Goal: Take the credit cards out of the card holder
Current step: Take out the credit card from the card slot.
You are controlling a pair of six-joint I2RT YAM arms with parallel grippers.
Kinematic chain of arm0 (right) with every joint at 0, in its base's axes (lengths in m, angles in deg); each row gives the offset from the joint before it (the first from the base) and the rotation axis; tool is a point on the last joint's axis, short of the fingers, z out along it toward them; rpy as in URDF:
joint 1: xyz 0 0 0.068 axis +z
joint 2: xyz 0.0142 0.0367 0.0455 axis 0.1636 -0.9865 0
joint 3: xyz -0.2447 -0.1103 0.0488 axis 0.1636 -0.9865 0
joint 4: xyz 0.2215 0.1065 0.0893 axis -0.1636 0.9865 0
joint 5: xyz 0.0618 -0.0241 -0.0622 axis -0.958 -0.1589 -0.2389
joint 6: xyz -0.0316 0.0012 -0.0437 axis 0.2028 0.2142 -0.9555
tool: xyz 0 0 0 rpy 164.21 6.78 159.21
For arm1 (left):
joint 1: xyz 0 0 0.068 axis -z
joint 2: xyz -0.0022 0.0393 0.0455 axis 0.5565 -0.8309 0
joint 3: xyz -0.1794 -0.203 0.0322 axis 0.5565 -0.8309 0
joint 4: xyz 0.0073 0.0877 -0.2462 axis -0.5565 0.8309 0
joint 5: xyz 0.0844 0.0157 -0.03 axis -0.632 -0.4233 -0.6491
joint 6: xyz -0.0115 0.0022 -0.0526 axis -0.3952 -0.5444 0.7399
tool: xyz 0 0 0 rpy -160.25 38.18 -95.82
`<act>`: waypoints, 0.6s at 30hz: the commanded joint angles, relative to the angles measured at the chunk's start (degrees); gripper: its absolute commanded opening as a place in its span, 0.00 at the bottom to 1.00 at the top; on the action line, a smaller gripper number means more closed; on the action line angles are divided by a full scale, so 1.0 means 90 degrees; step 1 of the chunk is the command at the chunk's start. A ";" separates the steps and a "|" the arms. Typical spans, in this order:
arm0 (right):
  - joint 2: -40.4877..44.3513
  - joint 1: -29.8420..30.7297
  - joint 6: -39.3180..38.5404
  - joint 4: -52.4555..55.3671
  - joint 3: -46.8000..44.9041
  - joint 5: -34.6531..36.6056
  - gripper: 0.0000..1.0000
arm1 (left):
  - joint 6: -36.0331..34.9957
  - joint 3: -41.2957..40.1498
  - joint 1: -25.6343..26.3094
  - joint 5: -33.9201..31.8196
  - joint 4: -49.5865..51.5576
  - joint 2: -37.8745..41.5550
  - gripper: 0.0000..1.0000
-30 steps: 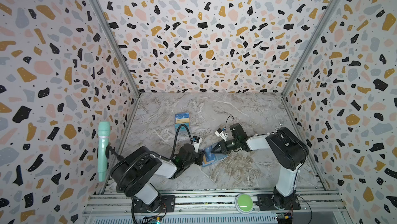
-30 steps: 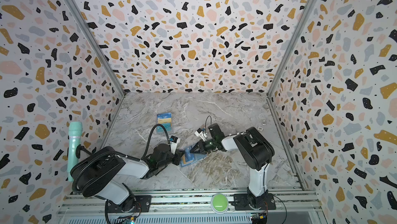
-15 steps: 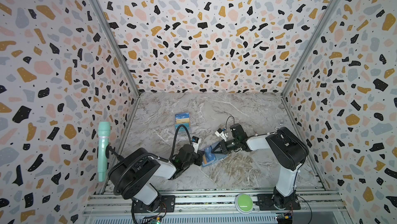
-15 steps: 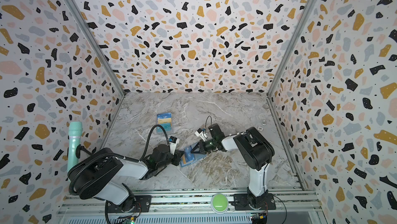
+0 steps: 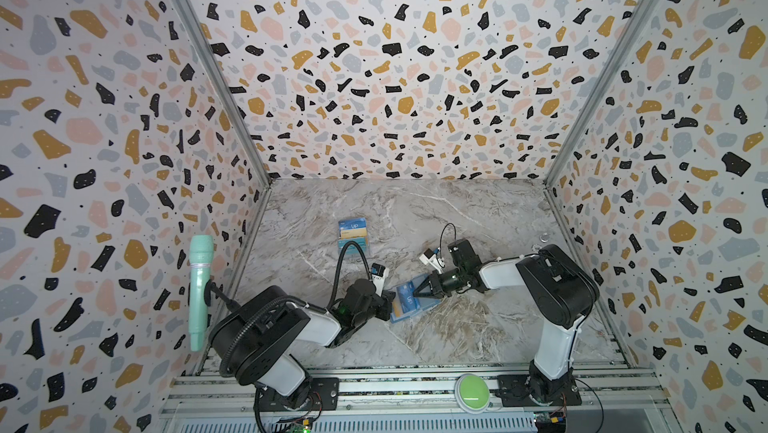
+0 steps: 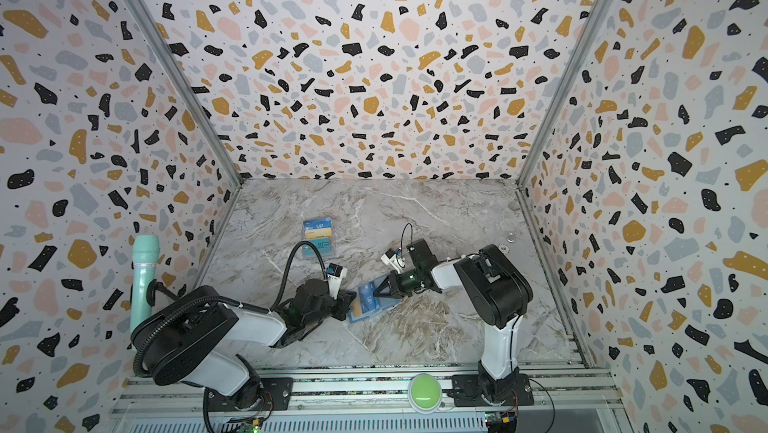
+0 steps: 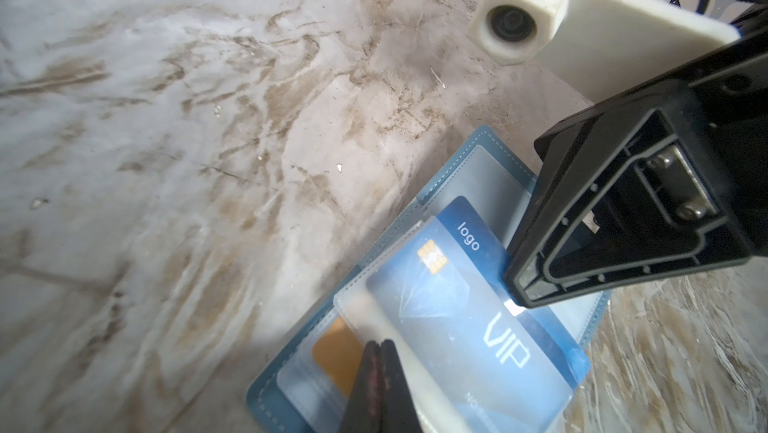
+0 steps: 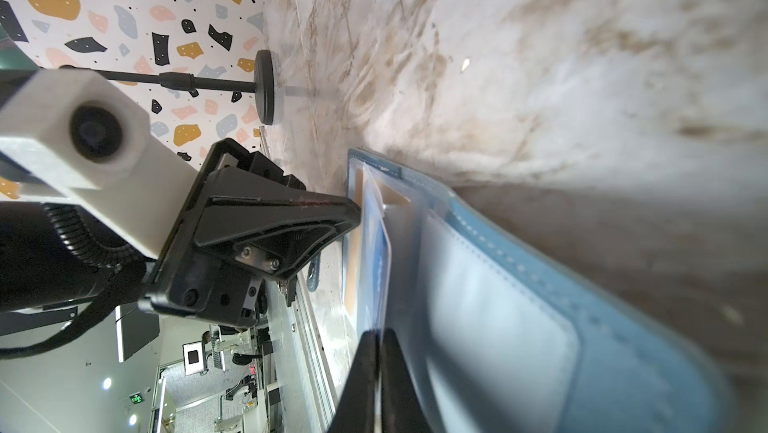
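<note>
Status: card holder [image 7: 478,161] lies open on the marble table [image 5: 415,210], front centre, between my two arms. My left gripper [image 7: 379,348] is clamped hard on the edge of a clear sleeve [image 7: 361,298] inside the holder, with its fingers pressed flat together. My right gripper [image 8: 380,335] sits opposite it, tip to tip across the holder, jaws pinched down on the edge of the blue VIP card [image 7: 457,327]. Can't tell if sleeve film is caught in that pinch too. The card's "logo" end pokes out past the sleeve mouth and the rest is under plastic. An orange-tan card [image 7: 332,352] sits in a lower sleeve, mostly covered. Farther back on the table, well apart from both grippers, is a clear case [image 5: 353,233] of stacked cards.
</note>
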 commanded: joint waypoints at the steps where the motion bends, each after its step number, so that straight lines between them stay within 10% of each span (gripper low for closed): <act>1: 0.0165 -0.0061 -0.0316 0.0344 0.0273 -0.0088 0.08 | 0.0002 -0.0353 0.0059 -0.0076 0.1334 -0.0239 0.00; 18: 0.0659 -0.0534 -0.1266 0.1715 0.0545 0.0372 0.04 | 0.0027 -0.0354 0.0062 -0.0155 0.1448 -0.0078 0.00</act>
